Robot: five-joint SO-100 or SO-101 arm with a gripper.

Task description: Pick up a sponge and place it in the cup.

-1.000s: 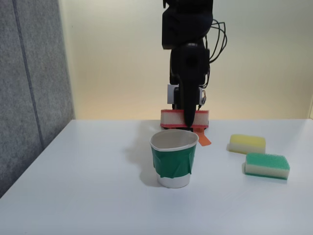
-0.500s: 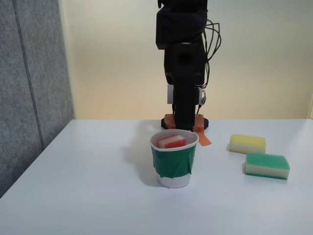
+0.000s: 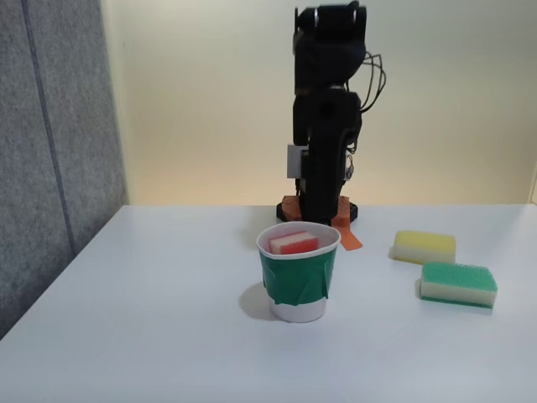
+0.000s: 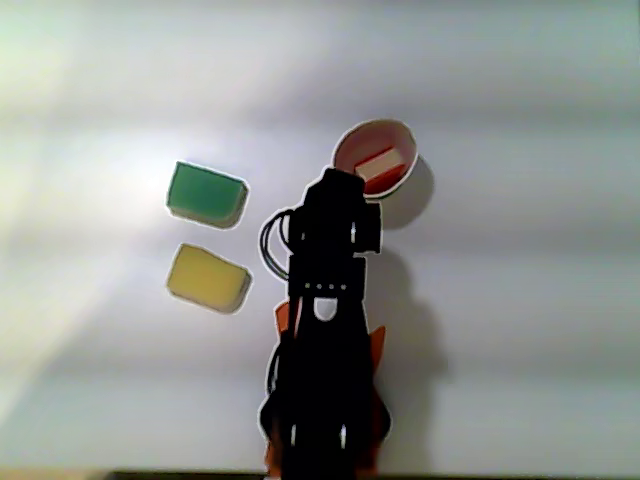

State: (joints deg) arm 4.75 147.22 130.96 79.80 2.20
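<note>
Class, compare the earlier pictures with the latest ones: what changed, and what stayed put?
The arm let go of the red sponge, which dropped into the cup, then drew back. The cup, the yellow sponge and the green sponge stayed where they were.

Matt paper cup [image 3: 299,281]; spongy foam sponge [image 3: 293,243]; smooth matt table [image 3: 151,336].

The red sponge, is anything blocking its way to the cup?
No. The red sponge already sits inside the cup, poking up near the rim; the other view shows it inside too. The yellow sponge and green sponge lie off to the side on the table.
</note>
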